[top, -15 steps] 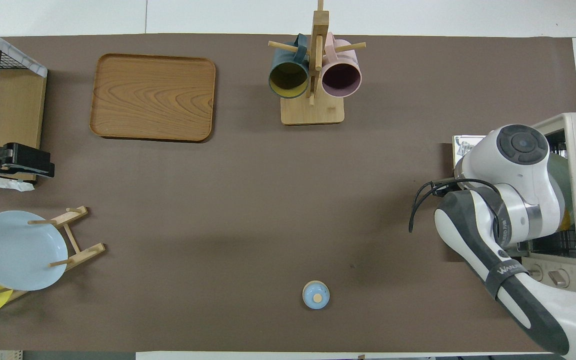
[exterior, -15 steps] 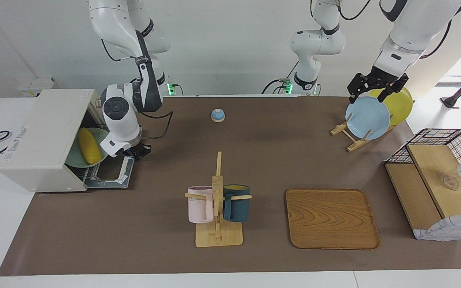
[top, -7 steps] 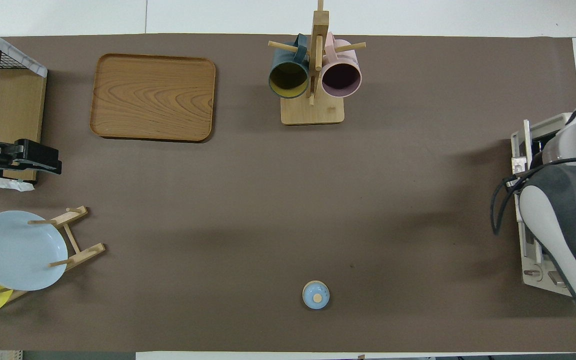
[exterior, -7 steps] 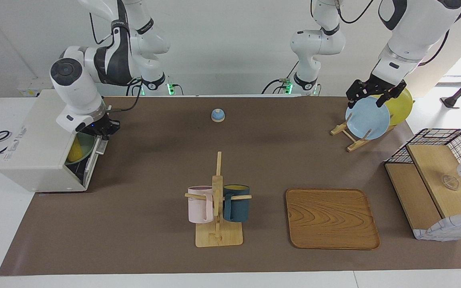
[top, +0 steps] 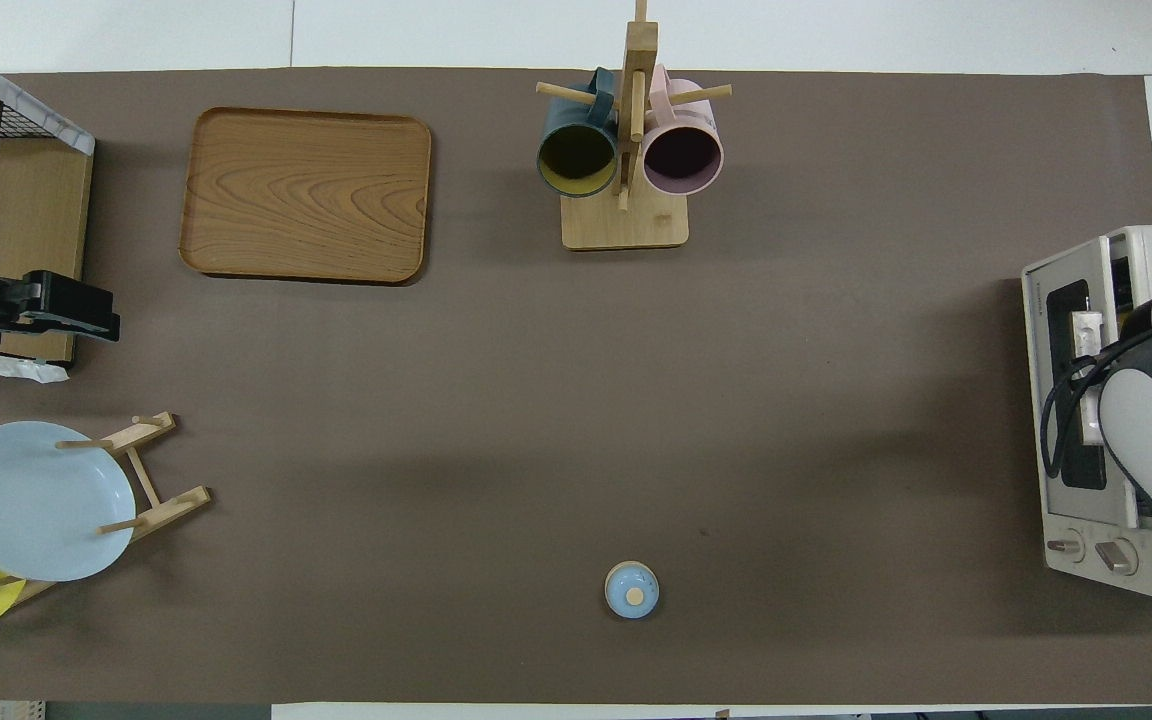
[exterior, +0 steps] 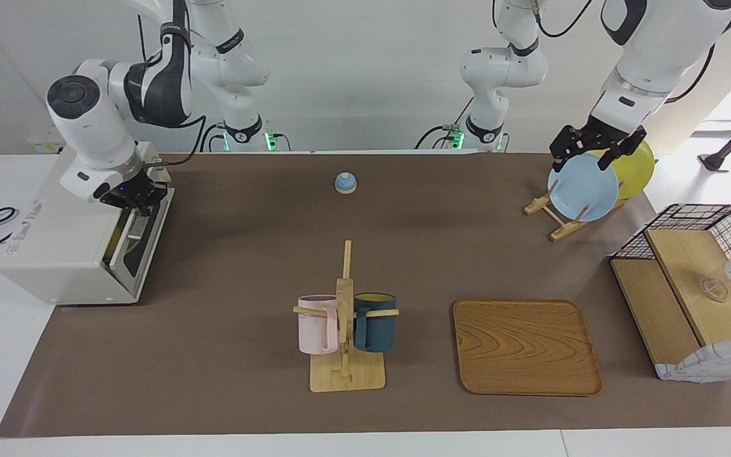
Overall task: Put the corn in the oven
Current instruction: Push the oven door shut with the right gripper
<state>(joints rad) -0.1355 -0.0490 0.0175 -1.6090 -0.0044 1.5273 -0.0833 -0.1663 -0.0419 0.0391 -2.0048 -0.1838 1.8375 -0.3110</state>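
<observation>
The off-white oven stands at the right arm's end of the table. Its dark glass door is tilted up, almost closed. Of the corn only a thin yellow sliver shows in the gap between door and oven body. My right gripper is shut and rests against the door's top edge by the handle; in the overhead view the arm hides it. My left gripper hangs open and holds nothing, up in the air beside the plate rack.
A mug rack with a pink and a dark blue mug stands mid-table, beside a wooden tray. A blue plate and a yellow plate lean in a rack. A wooden box with a wire basket and a small blue bell also stand here.
My right gripper has swung the oven door up from lying flat open to almost closed, covering the corn and its green plate. The left gripper has barely moved.
</observation>
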